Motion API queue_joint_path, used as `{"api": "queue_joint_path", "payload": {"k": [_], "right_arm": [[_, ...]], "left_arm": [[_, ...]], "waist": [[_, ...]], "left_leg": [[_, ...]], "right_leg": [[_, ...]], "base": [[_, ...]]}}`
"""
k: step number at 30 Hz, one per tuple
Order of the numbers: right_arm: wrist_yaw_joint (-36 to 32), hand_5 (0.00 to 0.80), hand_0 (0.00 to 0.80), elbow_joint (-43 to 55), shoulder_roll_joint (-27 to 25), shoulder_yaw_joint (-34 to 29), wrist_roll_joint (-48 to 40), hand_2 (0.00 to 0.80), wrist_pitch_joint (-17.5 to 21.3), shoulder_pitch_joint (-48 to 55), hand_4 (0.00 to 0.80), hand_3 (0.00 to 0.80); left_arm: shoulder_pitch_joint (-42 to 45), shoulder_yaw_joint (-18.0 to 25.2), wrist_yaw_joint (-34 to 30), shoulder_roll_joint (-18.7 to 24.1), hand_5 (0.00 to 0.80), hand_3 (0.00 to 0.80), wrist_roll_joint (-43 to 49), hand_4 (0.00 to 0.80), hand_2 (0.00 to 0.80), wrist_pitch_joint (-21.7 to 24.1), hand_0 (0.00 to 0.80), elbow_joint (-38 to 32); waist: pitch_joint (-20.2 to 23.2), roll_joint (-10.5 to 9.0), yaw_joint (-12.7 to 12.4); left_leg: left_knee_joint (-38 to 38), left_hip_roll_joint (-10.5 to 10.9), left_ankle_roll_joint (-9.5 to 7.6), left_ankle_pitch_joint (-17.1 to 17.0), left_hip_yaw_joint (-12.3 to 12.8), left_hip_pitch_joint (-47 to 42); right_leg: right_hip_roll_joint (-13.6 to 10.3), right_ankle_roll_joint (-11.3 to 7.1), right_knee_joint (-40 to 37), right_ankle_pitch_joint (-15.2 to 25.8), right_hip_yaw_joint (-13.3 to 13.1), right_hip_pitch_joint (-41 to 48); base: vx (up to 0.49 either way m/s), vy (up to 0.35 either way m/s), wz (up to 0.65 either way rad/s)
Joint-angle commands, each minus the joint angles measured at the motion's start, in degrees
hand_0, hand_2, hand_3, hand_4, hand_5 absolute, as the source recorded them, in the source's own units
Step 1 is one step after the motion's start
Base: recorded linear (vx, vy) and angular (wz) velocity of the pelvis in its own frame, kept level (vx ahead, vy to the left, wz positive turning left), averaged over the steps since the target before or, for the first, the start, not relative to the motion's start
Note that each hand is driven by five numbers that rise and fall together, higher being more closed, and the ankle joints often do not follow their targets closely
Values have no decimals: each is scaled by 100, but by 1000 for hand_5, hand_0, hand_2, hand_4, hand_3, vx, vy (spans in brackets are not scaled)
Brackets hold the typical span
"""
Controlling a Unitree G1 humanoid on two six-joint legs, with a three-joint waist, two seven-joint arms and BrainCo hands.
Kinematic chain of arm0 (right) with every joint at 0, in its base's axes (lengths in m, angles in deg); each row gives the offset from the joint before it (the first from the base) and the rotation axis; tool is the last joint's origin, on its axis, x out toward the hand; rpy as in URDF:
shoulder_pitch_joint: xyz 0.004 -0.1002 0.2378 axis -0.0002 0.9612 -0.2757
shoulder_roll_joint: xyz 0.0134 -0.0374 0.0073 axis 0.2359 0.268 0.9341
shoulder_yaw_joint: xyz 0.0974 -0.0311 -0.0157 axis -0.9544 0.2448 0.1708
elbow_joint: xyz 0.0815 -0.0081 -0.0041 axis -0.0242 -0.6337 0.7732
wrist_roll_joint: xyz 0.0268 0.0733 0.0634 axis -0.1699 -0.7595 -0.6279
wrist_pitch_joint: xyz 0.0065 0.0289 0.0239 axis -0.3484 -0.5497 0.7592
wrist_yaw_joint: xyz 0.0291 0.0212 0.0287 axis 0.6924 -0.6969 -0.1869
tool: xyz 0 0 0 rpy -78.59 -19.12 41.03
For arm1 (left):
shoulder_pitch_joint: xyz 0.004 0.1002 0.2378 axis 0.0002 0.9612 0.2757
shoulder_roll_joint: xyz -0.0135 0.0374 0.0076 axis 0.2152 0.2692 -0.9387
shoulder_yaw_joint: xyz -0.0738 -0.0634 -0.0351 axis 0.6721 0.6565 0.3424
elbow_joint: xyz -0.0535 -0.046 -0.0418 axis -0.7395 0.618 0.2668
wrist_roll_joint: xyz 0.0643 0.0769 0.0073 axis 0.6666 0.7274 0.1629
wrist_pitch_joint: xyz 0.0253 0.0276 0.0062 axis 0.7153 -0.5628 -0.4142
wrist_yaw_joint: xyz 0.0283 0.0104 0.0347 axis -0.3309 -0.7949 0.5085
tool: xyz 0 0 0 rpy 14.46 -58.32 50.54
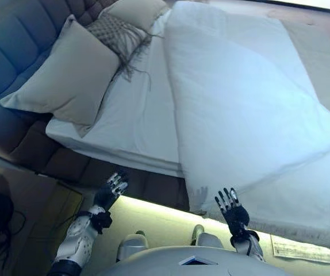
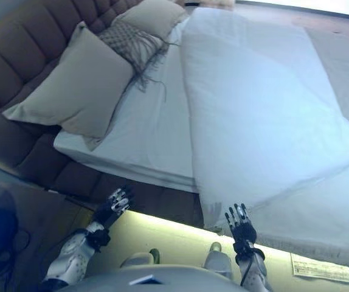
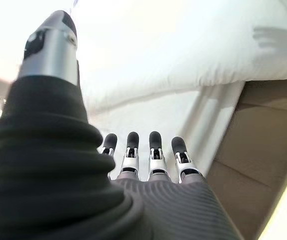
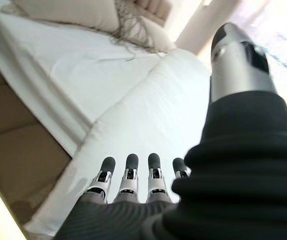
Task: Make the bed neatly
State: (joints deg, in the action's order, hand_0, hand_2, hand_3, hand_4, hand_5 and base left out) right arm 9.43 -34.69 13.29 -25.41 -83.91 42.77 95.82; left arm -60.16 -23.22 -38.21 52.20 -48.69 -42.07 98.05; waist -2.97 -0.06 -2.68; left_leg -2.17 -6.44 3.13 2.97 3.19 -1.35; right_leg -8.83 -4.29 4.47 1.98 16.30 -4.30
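2 hands are up in front of the bed, and neither one has hold of anything. The left hand hangs beside the bed's dark side panel, fingers straight and spread, thumb apart, clear of the bedding. The right hand sits just below the hanging edge of the duvet, fingers straight and fanned toward the cloth, not curled round it; whether the tips brush the fabric, I cannot tell.

The duvet, white and puffy, covers the foot part of the bed and lies askew, its near corner spilling over the side above the right hand. Between the duvet and the pillows, the white sheet lies bare with soft creases. Up at the tufted headboard there are 3 cushions: a big beige pillow leaning at the near corner, a fringed patterned cushion beside it with tassels trailing onto the sheet, and another beige pillow further along. A lit strip glows along the floor under the bed's edge.
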Motion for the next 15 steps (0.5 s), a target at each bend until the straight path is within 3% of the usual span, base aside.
{"api": "queue_joint_path", "payload": {"k": [1, 4, 6, 7, 9, 10, 11, 12, 13, 15], "right_arm": [[-6, 0, 0, 238, -142, -337, 110, 0, 36, -299, 0, 0], [215, 0, 0, 10, -398, -539, 120, 0, 20, -658, 0, 0], [292, 0, 0, -158, -537, -553, -53, 0, 162, -953, 0, 0], [260, 0, 0, -374, -619, -579, -178, 0, 224, -1168, 0, 0], [157, 0, 0, -1093, -648, -683, -398, 0, 388, -1791, 0, 0], [64, 0, 0, -1479, -619, -775, -562, 0, 435, -2038, 0, 0], [-93, 0, 0, -1721, -620, -912, -606, 0, 373, -2096, 0, 0], [-162, 0, 0, -1929, -645, -1033, -595, 0, 283, -2130, 0, 0], [67, 0, 0, -2148, -674, -1131, -423, 0, 149, -2206, 0, 0], [-74, 0, 0, -2645, -805, -1254, -297, 0, 77, -2391, 0, 0]], "left_arm": [[-162, 360, -50, 163, 0, 0, -69, 0, 0, 169, 0, -141], [-201, 185, -68, 176, 0, 0, -159, 0, 0, 190, 0, 16], [-399, 53, -81, 201, 0, 0, -264, 0, 0, 303, 0, 119], [-555, 17, -115, 192, 0, 0, -335, 0, 0, 341, 0, 214], [-1054, -92, -146, 232, 0, 0, -448, 0, 0, 335, 0, 389], [-1242, -143, -224, 282, 0, 0, -287, 0, 0, 370, 0, 402], [-1218, -146, -266, 294, 0, 0, -136, 0, 0, 404, 0, 350], [-1154, -173, -259, 309, 0, 0, -102, 0, 0, 419, 0, 303], [-1050, -211, -180, 309, 0, 0, -167, 0, 0, 395, 0, 237], [-1086, -343, -63, 407, 0, 0, -384, 0, 0, 407, 0, 73]], "waist": [[-162, -210, -27], [-404, -12, -135], [-529, 155, -258], [-590, 192, -296], [-737, 263, -402], [-809, 326, -535], [-861, 335, -600], [-908, 335, -620], [-982, 331, -575], [-1081, 334, -446]], "left_leg": [[-960, 197, -260, 269, 272, 334], [-773, -64, -91, -125, 106, 582], [-354, -171, 111, -749, -180, 922], [-322, -189, 144, -809, -198, 1058], [-236, -106, 104, -686, -93, 1230], [-292, 22, -7, -601, -115, 1359], [-511, 169, -50, -386, -228, 1382], [-781, 301, -144, -377, -217, 1535], [-1124, 367, -149, -216, -168, 1604], [-1414, 376, -146, 13, -120, 1722]], "right_leg": [[-326, -432, 367, 84, -139, -298], [-278, -344, 547, -25, 61, -285], [-249, -341, 547, -117, 154, -367], [-298, -343, 549, -151, 192, -399], [-558, -379, 763, -246, 309, -565], [-849, -387, 1355, -397, 354, -810], [-1101, -466, 1969, -474, 169, -1034], [-1263, -404, 2275, -271, -1, -1324], [-1404, -388, 2121, -84, -205, -1503], [-1323, -472, 1712, 28, -439, -1566]], "base": [[74, -131, 10], [-49, 36, 23], [-154, 173, 25], [-235, 220, 17], [-246, 251, 9], [-11, 264, 8], [39, 271, 6], [145, 151, 9], [58, 78, 3], [82, -43, -6]]}}
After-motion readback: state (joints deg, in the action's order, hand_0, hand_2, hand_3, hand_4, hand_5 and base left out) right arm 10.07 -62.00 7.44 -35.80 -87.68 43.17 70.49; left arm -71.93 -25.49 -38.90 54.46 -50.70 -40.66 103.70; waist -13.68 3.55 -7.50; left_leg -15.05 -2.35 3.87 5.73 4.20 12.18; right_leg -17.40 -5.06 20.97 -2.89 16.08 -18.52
